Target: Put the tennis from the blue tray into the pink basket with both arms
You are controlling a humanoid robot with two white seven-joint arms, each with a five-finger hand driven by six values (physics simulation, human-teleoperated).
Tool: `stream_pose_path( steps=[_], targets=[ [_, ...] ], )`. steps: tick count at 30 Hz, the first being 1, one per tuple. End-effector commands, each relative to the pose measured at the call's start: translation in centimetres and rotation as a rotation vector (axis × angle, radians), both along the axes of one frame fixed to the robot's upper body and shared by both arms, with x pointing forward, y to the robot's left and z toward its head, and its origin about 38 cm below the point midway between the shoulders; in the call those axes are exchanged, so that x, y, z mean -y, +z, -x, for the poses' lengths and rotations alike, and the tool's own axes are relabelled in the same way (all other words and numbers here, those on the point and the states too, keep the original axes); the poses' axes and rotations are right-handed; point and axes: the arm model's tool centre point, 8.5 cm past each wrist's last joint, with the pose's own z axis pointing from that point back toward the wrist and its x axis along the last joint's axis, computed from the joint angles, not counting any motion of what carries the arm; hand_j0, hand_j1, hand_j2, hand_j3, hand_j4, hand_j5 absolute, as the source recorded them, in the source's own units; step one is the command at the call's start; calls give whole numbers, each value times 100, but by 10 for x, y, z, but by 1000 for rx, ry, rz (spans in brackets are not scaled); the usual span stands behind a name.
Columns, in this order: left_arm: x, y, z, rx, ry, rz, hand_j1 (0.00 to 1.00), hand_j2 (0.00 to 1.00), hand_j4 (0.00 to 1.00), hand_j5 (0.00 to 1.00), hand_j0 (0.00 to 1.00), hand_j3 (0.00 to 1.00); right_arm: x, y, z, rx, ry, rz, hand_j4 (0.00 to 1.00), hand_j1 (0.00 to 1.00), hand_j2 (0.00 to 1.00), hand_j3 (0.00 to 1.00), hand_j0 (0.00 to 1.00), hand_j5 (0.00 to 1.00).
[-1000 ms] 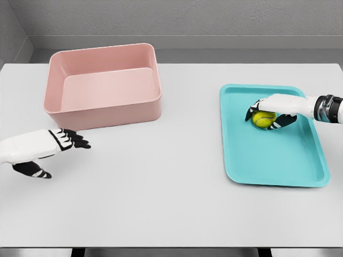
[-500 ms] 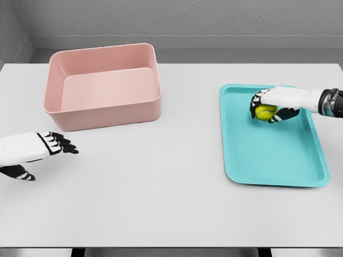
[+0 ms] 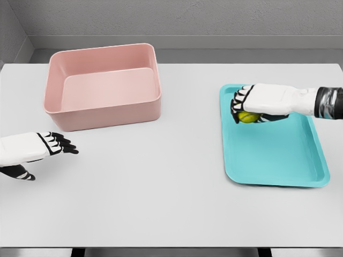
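Fingers of the right hand (image 3: 256, 104) curl around the tennis ball (image 3: 247, 116) over the blue tray (image 3: 278, 160) — pink basket (image 3: 102, 115) well left, nearer the open left hand (image 3: 32, 149).

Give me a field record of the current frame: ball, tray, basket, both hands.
tennis ball: in right hand's grasp, over the tray's upper left part
blue tray: on table, right side
pink basket: upper left, nothing inside
right hand: fingers curled on the ball
left hand: lower left edge, fingers extended, holds nothing
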Motion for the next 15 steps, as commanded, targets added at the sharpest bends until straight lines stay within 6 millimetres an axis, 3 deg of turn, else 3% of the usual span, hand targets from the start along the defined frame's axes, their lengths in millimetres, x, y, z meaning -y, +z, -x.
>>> stream_pose_path(
  steps=[1,2,5,9,15],
  targets=[
    [-1,1,0,-1,5,4,100,100,100,100,100,100,-24,8,15,24,84,-13,24,24,24,24,24,24],
    [-1,1,0,-1,5,4,100,100,100,100,100,100,-28,6,17,26,97,-8,24,24,24,24,24,24],
    [-1,1,-1,1,5,3,100,100,100,100,100,100,-65,-8,21,29,170,-18,24,24,24,24,24,24],
    [-2,2,-1,1,7,-1,100,100,100,100,100,100,-98,-10,23,43,227,-59,24,24,24,24,24,24],
    [-2,2,-1,1,7,-1,100,100,100,100,100,100,-155,-29,43,53,358,-43,24,24,24,24,24,24]
  ],
)
